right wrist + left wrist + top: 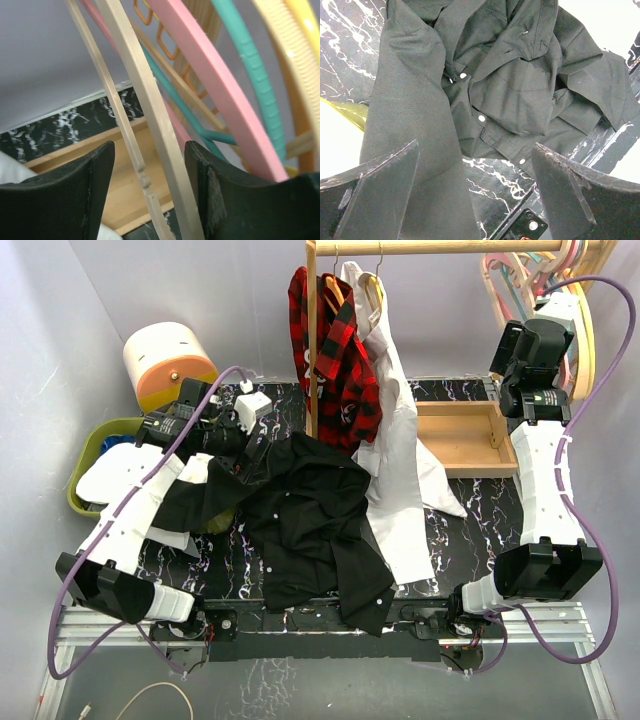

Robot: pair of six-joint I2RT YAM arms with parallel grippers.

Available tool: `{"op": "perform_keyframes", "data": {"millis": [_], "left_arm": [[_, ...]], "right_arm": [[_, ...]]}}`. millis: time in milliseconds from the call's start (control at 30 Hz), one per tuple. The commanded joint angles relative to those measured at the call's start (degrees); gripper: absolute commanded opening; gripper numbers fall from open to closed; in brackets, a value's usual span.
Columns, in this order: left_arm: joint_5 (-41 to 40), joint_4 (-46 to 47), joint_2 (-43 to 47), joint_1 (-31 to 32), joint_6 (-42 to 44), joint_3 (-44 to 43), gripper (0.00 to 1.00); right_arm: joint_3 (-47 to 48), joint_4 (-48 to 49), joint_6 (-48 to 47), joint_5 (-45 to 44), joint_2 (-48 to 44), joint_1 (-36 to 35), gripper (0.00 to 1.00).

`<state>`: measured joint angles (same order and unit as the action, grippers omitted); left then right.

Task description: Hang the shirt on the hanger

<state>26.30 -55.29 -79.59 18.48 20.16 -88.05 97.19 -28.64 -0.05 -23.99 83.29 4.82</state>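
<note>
The black shirt (310, 520) lies crumpled on the dark marbled table, one sleeve stretched left. In the left wrist view the shirt (510, 75) and its white buttons fill the upper frame, and the sleeve runs down past the left finger. My left gripper (258, 435) (475, 195) hovers open over the shirt's upper left edge, holding nothing. The pale wooden hanger (492, 290) hangs on the rail at the top right. My right gripper (512, 340) (150, 195) is raised to it, open, with the hanger's pale bars (150, 115) between the fingers, the thick one close to the right finger.
A red plaid shirt (335, 350) and a white shirt (395, 440) hang by the wooden post (311, 340). Pink (215, 75), teal (250, 65) and yellow hangers crowd the pale one. A wooden tray (460, 435) sits back right, a green bin (90, 450) and an orange-white cylinder (165, 360) at left.
</note>
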Motion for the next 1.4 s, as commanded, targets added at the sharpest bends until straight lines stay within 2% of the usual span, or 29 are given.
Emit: {"op": "perform_keyframes", "data": {"millis": [0, 133, 333, 567, 700, 833, 900, 1000, 1167, 1367], "left_arm": [[0.32, 0.25, 3.57, -0.5, 0.49, 0.79, 0.93], [0.12, 0.54, 4.52, -0.94, 0.6, 1.79, 0.92], [0.83, -0.76, 6.11, -1.17, 1.87, 3.72, 0.93], [-3.01, 2.59, 4.58, -0.65, -2.95, 6.67, 0.92], [-3.44, 3.38, 1.99, 2.81, -5.91, 6.04, 0.93], [-8.48, 4.39, -1.02, 5.18, -6.85, 5.23, 0.94], [-7.85, 3.7, -2.19, 5.24, -7.13, 4.36, 0.94], [-4.18, 1.61, -4.09, 5.69, -8.42, 5.02, 0.88], [-8.71, 4.11, -3.76, 6.3, -9.65, 8.72, 0.88], [-11.44, 6.7, -4.66, 7.75, -11.73, 8.11, 0.87]], "right_arm": [[1.97, 3.7, 3.26, 9.72, -2.31, 0.82, 0.53], [0.4, 6.72, 4.74, 14.03, -2.26, 2.02, 0.39], [0.02, 8.39, 6.58, 17.02, -1.48, 3.77, 0.09], [-2.76, 10.53, 8.23, 19.89, -2.91, 4.35, 0.08], [-5.29, 12.81, 9.07, 21.65, -5.09, 4.58, 0.08], [-5.73, 14.71, 9.37, 21.79, -7.76, 4.58, 0.08], [-5.65, 15.59, 9.1, 21.04, -9.33, 4.64, 0.08], [-5.34, 17.02, 8.5, 21.54, -11.38, 4.59, 0.08], [-4.39, 15.74, 10.22, 26.36, -11.75, 4.6, 0.08], [-11.82, 15.67, 15.06, 31.5, -16.35, 4.56, 0.08]]}}
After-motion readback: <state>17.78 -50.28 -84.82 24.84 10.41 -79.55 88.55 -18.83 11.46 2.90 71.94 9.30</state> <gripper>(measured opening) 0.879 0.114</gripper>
